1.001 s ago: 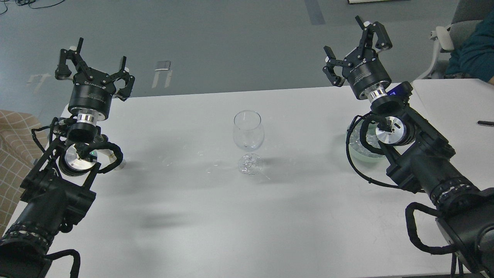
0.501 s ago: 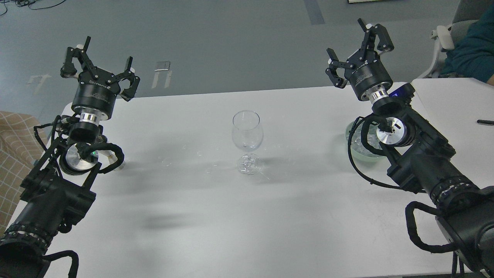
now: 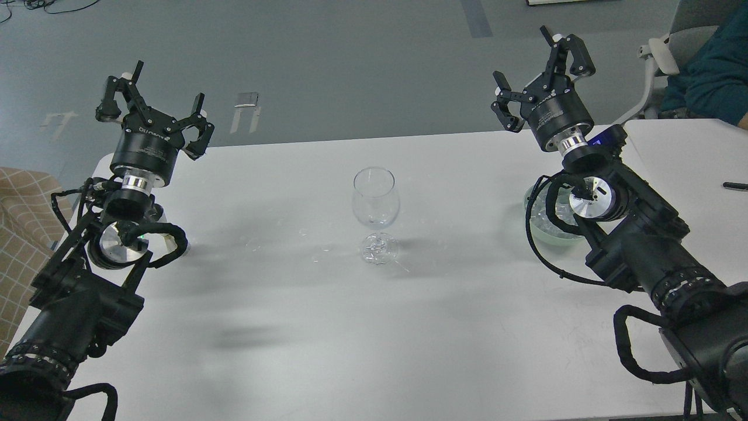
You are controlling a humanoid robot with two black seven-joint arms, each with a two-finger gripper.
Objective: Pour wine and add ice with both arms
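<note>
An empty clear wine glass (image 3: 376, 202) stands upright at the middle of the white table (image 3: 362, 316). A pale green glass bowl (image 3: 546, 219) of ice cubes sits at the right, mostly hidden behind my right arm. My left gripper (image 3: 156, 102) is open and empty, raised above the table's far left corner. My right gripper (image 3: 537, 73) is open and empty, raised above the far right edge, beyond the bowl. A small whitish container (image 3: 175, 245) shows partly behind my left arm. No wine is visible.
A black pen (image 3: 735, 186) lies on a second white table at the right. A seated person in teal (image 3: 710, 70) and a chair are at the far right. Grey floor lies beyond the table. A checked cloth (image 3: 17, 234) is at the left.
My left gripper has shifted slightly right and lower. My right gripper has barely moved. The glass stays still.
</note>
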